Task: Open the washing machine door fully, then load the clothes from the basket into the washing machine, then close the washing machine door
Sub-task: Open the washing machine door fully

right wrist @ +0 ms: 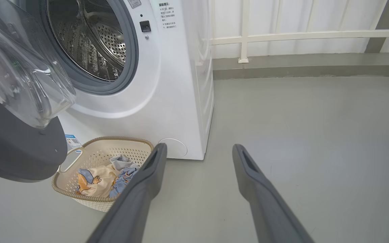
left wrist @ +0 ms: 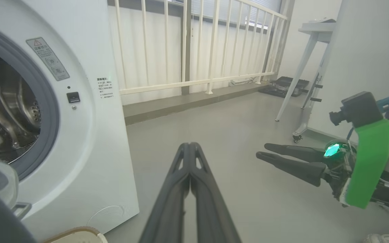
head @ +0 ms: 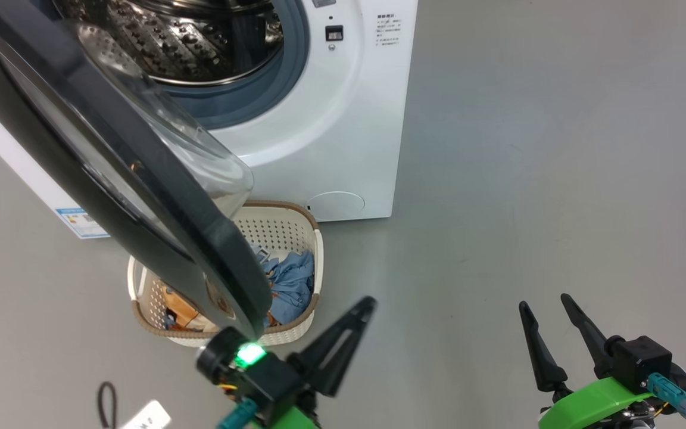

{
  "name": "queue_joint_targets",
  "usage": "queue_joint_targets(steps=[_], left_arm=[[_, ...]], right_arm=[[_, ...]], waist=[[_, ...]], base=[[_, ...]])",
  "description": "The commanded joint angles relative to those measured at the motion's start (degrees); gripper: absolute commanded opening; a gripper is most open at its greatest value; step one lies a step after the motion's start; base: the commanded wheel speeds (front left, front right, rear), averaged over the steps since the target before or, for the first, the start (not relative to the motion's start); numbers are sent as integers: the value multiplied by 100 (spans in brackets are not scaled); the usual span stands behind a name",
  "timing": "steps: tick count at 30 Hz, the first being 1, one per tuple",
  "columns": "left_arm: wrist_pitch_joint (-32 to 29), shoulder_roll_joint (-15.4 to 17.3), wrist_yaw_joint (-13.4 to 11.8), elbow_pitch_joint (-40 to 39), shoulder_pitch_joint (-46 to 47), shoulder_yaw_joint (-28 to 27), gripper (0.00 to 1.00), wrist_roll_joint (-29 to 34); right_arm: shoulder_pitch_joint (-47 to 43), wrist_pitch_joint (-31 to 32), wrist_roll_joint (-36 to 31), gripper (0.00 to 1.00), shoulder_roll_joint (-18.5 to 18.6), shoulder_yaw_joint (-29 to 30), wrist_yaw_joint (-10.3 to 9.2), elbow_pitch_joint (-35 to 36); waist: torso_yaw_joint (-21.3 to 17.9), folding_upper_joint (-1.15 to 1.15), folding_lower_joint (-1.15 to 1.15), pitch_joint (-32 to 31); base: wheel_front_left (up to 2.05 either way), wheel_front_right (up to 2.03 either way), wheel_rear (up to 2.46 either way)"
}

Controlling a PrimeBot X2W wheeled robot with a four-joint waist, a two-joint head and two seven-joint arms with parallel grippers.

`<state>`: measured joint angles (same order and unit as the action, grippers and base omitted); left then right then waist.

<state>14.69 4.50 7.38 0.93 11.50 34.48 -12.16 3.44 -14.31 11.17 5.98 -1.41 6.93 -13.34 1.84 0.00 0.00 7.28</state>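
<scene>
The big white front-loading washing machine [head: 343,119] stands with its steel drum bare. Its round door [head: 218,256], a glossy black rim around clear glass, swings out from the machine's left and hangs over the small cream perforated basket [head: 274,229] just before the machine's front. Soft blue and cream clothes [head: 292,283] lie in it. My left claw [head: 367,305], pinched shut, sits just beside the door's free edge. My right claw [head: 544,302], spread wide and empty, is well apart, off the machine's right corner. I judge the left is nearer for pushing the door wider.
</scene>
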Motion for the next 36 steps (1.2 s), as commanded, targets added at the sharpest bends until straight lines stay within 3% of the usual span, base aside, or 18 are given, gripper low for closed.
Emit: queue_joint_targets(steps=[1, 13, 36], left_arm=[[31, -14, -36, -13, 70, -323, 0, -11], [31, -124, -98, 557, 469, -983, 0, 24], [31, -161, -303, 1021, 750, -1165, 0, -127]], right_arm=[[162, -69, 67, 100, 77, -170, 56, 105], [215, -69, 148, 100, 126, -240, 56, 55], [267, -69, 218, 100, 113, -259, 56, -68]], waist=[[5, 0, 0, 16], [-48, 0, 0, 109], [-151, 0, 0, 174]], base=[[0, 0, 0], [0, 0, 0], [0, 0, 0]])
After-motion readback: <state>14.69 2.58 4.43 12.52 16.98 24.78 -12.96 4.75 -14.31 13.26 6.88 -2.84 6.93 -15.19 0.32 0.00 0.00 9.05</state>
